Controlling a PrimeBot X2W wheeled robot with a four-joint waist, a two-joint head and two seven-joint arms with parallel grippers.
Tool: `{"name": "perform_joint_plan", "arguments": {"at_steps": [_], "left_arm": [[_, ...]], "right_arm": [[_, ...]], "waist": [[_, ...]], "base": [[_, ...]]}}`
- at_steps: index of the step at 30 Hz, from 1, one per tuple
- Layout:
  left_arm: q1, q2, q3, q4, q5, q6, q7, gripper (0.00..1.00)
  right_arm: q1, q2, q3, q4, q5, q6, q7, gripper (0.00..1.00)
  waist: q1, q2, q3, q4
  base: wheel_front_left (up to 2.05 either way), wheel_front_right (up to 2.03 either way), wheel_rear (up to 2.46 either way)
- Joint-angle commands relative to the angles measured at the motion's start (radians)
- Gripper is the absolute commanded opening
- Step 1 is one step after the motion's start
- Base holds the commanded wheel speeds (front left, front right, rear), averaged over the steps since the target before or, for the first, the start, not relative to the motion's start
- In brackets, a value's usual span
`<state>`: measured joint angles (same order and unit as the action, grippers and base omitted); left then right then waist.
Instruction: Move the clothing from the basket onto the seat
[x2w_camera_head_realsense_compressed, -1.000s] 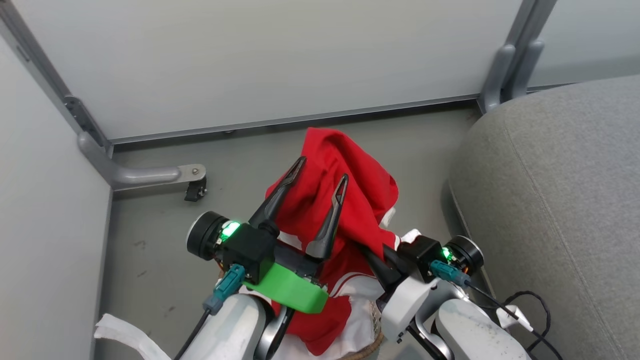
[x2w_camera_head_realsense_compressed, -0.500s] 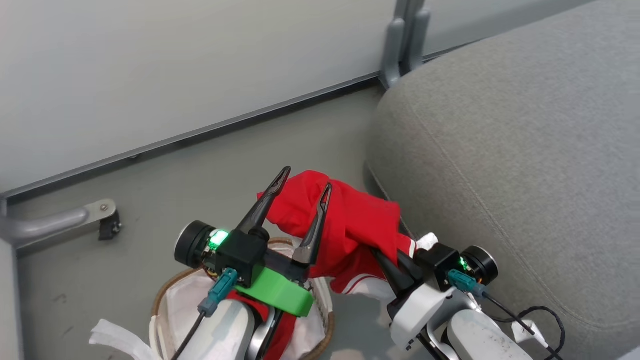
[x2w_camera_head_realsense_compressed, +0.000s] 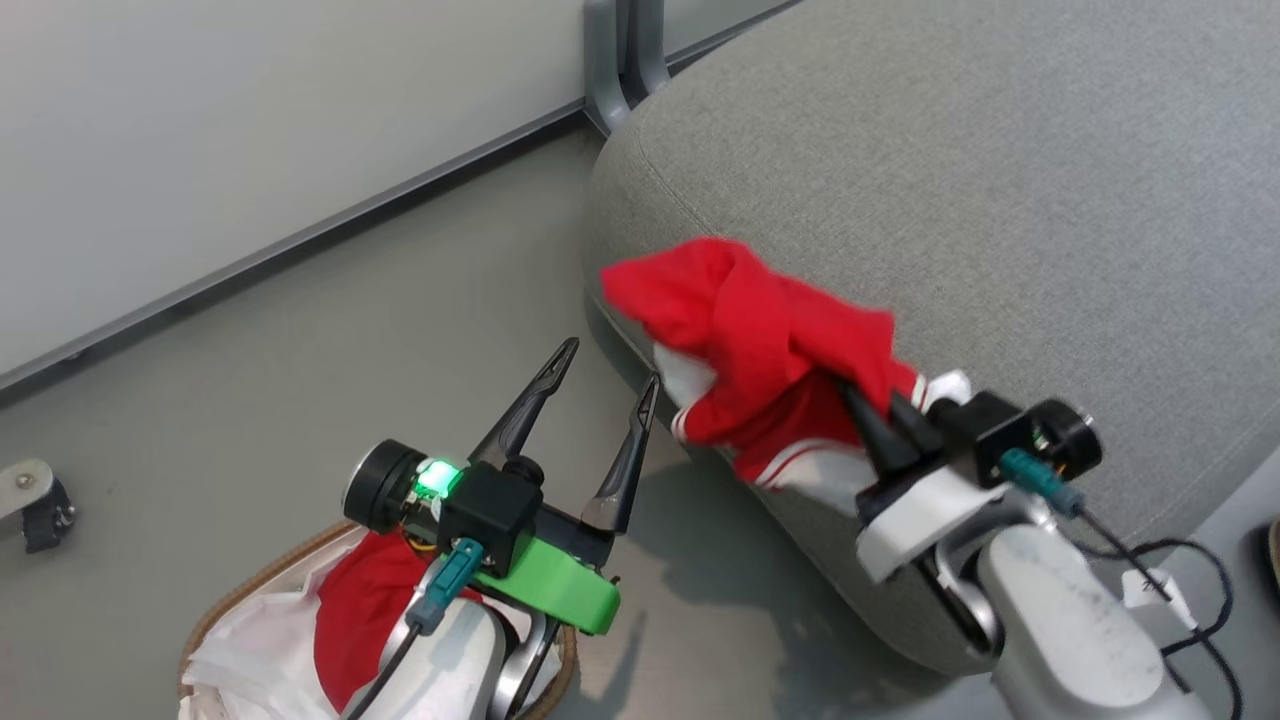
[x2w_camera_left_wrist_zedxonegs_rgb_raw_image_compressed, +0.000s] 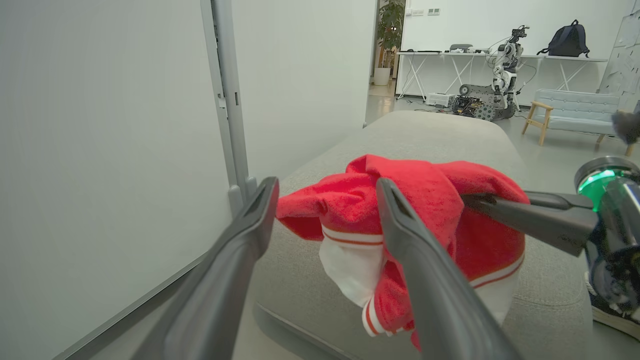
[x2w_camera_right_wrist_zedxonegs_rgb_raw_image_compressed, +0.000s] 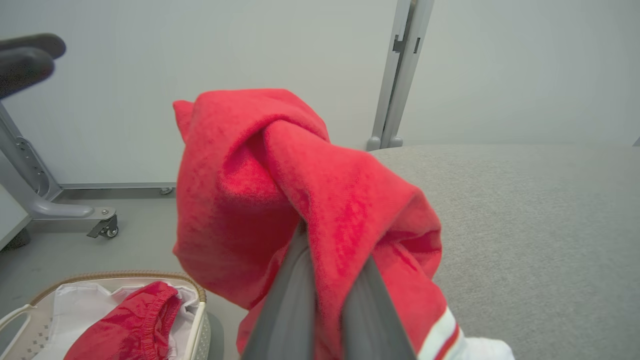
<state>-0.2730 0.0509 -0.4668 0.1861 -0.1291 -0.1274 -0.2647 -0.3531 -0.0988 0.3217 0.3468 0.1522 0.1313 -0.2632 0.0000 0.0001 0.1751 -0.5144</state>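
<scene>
A red garment with white stripes (x2w_camera_head_realsense_compressed: 760, 330) hangs bunched over the rounded front edge of the grey seat (x2w_camera_head_realsense_compressed: 950, 180). My right gripper (x2w_camera_head_realsense_compressed: 852, 392) is shut on it, fingertips buried in the cloth. From the right wrist the same garment (x2w_camera_right_wrist_zedxonegs_rgb_raw_image_compressed: 250, 190) wraps around my closed fingers (x2w_camera_right_wrist_zedxonegs_rgb_raw_image_compressed: 292, 295). My left gripper (x2w_camera_head_realsense_compressed: 612, 362) stands open over the floor, left of the garment and apart from it. The brown-rimmed basket (x2w_camera_head_realsense_compressed: 225, 610) sits at lower left, partly under my left arm. It holds the second red garment (x2w_camera_head_realsense_compressed: 355, 610), whose gathered waistband (x2w_camera_right_wrist_zedxonegs_rgb_raw_image_compressed: 140, 320) shows against the white liner.
A white partition wall with a grey post (x2w_camera_head_realsense_compressed: 610, 60) stands behind the floor and the seat's corner. A caster foot (x2w_camera_head_realsense_compressed: 35, 500) sits at far left. A black cable (x2w_camera_head_realsense_compressed: 1185, 565) lies by my right arm. Bare grey floor (x2w_camera_head_realsense_compressed: 350, 330) lies between basket and seat.
The head camera has swung right, bringing the seat to centre. My right gripper has carried the striped garment from above the basket to over the seat's edge. The left gripper stays open.
</scene>
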Motion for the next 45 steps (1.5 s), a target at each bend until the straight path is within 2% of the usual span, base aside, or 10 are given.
{"name": "perform_joint_plan", "arguments": {"at_steps": [1,10,20,26,32,33,34,37,45], "left_arm": [[-0.023,0.015,-0.001,-0.003,0.005,-0.004,0.001,1.00],[-0.118,0.091,-0.083,-0.039,-0.004,-0.004,0.001,1.00],[-0.220,0.155,-0.140,-0.081,-0.024,-0.004,0.001,1.00],[-0.271,0.185,-0.156,-0.100,-0.025,-0.004,0.000,1.00],[-0.292,0.191,-0.155,-0.098,-0.029,-0.004,0.000,1.00],[-0.294,0.191,-0.155,-0.096,-0.029,-0.004,0.000,1.00],[-0.294,0.191,-0.154,-0.093,-0.029,-0.004,0.001,1.00],[-0.285,0.186,-0.148,-0.081,-0.032,-0.004,0.000,1.00],[-0.232,0.157,-0.123,-0.042,-0.034,-0.004,0.000,1.00]], "right_arm": [[-0.040,-0.018,-0.025,-0.012,-0.012,-0.001,-0.002,0.00],[-0.297,-0.152,-0.252,0.033,-0.094,-0.001,-0.002,0.00],[-0.564,-0.270,-0.408,0.249,-0.164,-0.001,-0.002,0.00],[-0.667,-0.280,-0.503,0.386,-0.236,-0.001,-0.002,0.00],[-0.662,-0.233,-0.600,0.471,-0.301,-0.001,-0.002,0.00],[-0.651,-0.221,-0.619,0.478,-0.304,-0.001,-0.002,0.04],[-0.643,-0.211,-0.634,0.479,-0.310,-0.001,-0.002,0.12],[-0.598,-0.179,-0.672,0.455,-0.321,-0.001,-0.002,1.00],[-0.423,-0.119,-0.705,0.361,-0.311,-0.001,-0.001,1.00]], "waist": [[0.0000,-0.0001,0.077,-0.002],[0.0000,-0.0001,0.254,0.086],[0.0000,-0.0001,0.444,0.178],[0.0000,-0.0001,0.535,0.218],[0.0000,-0.0001,0.562,0.238],[0.0000,-0.0001,0.561,0.239],[0.0000,-0.0001,0.559,0.240],[0.0000,-0.0001,0.540,0.234],[0.0000,-0.0001,0.425,0.201]], "base": [[0.00,0.00,0.00],[0.00,0.00,0.00],[0.00,0.00,0.00],[0.00,0.00,0.00],[0.00,0.00,0.00],[0.00,0.00,0.00],[0.00,0.00,0.00],[0.00,0.00,0.00],[0.00,0.00,0.00]]}}
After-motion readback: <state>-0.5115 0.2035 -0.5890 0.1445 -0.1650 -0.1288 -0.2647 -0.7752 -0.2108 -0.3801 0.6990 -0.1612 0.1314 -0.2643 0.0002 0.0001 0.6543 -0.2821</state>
